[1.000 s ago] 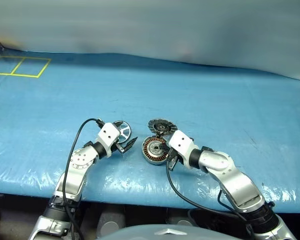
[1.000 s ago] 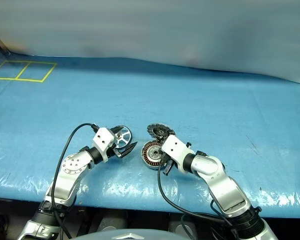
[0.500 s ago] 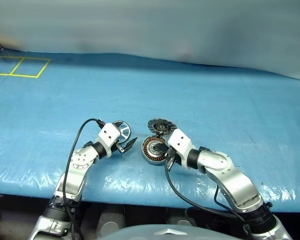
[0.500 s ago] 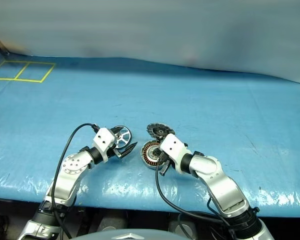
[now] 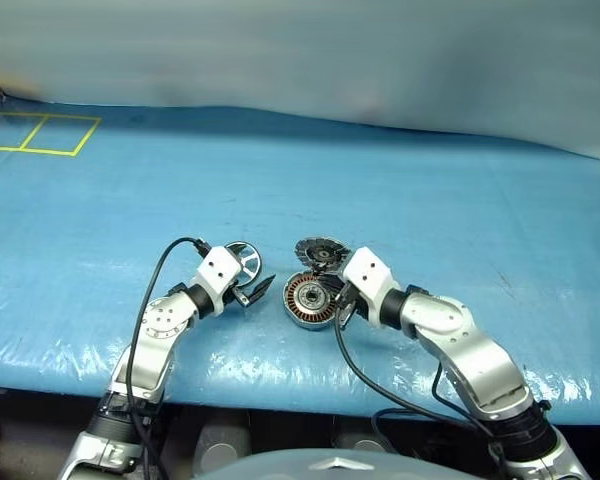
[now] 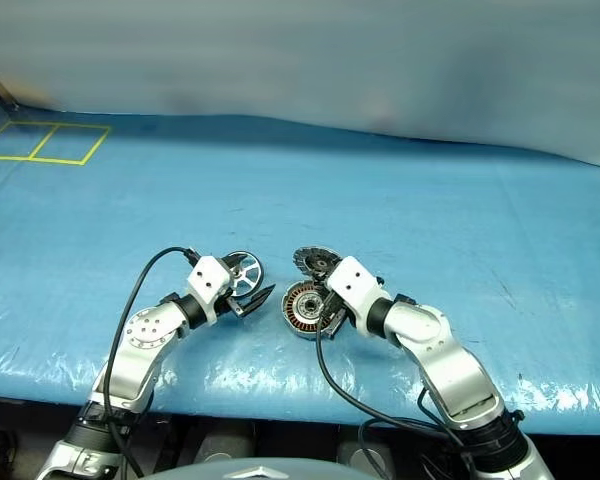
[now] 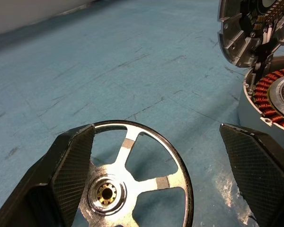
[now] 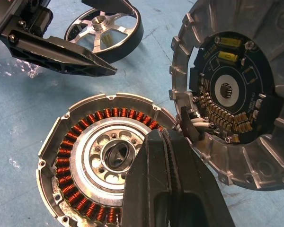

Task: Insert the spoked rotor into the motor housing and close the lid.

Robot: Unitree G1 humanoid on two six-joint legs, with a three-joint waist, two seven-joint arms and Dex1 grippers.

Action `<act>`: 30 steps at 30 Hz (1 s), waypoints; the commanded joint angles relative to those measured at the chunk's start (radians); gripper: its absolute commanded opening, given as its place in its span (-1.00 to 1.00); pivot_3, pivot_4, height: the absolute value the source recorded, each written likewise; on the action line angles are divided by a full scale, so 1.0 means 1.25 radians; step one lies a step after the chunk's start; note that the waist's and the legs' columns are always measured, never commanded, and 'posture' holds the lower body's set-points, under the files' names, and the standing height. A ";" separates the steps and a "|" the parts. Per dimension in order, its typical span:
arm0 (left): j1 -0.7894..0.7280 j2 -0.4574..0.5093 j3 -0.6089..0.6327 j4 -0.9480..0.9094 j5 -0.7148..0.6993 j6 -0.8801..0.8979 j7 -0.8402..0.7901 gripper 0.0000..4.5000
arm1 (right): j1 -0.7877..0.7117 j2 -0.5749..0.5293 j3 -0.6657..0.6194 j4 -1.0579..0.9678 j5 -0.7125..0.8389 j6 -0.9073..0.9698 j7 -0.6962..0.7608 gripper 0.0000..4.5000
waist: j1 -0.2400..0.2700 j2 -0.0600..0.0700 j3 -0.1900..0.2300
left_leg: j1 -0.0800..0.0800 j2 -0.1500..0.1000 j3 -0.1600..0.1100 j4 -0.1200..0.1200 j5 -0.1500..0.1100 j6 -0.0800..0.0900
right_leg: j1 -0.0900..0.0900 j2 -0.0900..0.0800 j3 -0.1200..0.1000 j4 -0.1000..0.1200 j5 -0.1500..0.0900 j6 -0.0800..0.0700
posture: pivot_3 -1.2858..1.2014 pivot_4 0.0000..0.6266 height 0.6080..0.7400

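From the head views, the task looks barely begun. The small shiny silver spoked rotor (image 5: 244,260) lies on the blue plastic-covered table (image 5: 400,190), just left of the round silver-rimmed motor housing (image 5: 307,300) with its ring of copper-orange windings. The round grey finned lid (image 5: 321,250) stands tilted up at the housing's far edge, so the cup is open and empty. The left gripper (image 5: 256,291) sits with its black fingers spread wide beside the rotor, holding nothing. The right gripper (image 6: 325,316) rests at the housing's right side. Yellow tape lines (image 5: 40,135) mark the table's far left corner, well apart from the work.

In the left wrist view, the rotor lies flat between the spread fingers (image 7: 71,163), close to one and not gripped. The housing and raised lid stand beyond the other finger.

In the right wrist view, the right gripper's fingers are pressed together over the housing's near rim, clamping nothing. The windings and dark centre bore are bare. The lid's inner face shows a dark circuit board.

Picking up, seating and closing all remain. The closed right gripper over the rim seems likely to block the rotor's way in.
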 commanded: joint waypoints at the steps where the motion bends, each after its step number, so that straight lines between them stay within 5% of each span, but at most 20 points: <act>1: -0.003 -0.002 -0.001 -0.010 0.001 -0.009 0.003 1.00 | 0.000 -0.004 0.007 0.000 -0.007 -0.010 -0.002 -0.98 | 0.000 0.000 0.000 | 0.000 0.000 0.000 0.000 0.000 0.000 | 0.000 0.000 0.000 0.000 0.000 0.000 | 0.03 -0.52 1.00; 30: 0.000 -0.003 -0.008 -0.008 0.002 -0.006 0.001 1.00 | 0.030 -0.003 0.059 -0.022 0.022 0.001 0.035 -0.98 | 0.000 0.000 0.000 | 0.000 0.000 0.000 0.000 0.000 0.000 | 0.000 0.000 0.000 0.000 0.000 0.000 | 0.03 -0.52 1.00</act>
